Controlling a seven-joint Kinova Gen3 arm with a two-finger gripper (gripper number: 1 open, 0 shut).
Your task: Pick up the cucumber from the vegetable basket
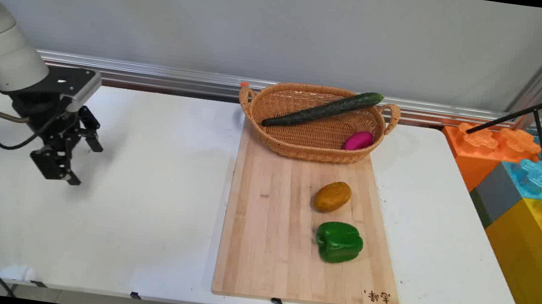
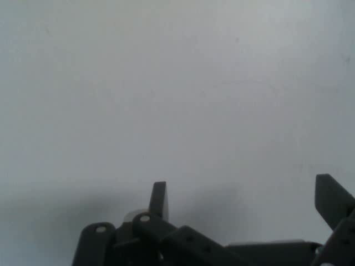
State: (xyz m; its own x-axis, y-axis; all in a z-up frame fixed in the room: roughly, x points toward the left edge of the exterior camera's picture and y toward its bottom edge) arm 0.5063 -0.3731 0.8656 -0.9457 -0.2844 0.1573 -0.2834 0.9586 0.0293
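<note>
The white table (image 1: pixel 142 208) stretches under me, bare over its whole left half, and that bare surface is all my hand camera sees past my fingers (image 2: pixel 159 200). Past the table's right end stands a stack of big toy blocks (image 1: pixel 526 191) in orange, blue, grey and yellow, with a black tripod leg crossing above them. On the right half of the table lies a long wooden cutting board (image 1: pixel 268 223), a black handle at its near edge and a small burnt mark in its near right corner. A wicker basket (image 1: pixel 302 148) with two handles sits on the board's far end. Across the basket leans a dark cucumber (image 1: pixel 324 108), its far tip resting on the right rim, and a magenta vegetable (image 1: pixel 358 140) lies inside at the right. My gripper (image 1: pixel 77 160) hangs over the table's left side, well apart from the board, pointing down, fingers spread apart and holding nothing. On the board's right part a green bell pepper (image 1: pixel 339 242) lies near the front, and just behind it, apart, a brownish potato (image 1: pixel 333 196)
</note>
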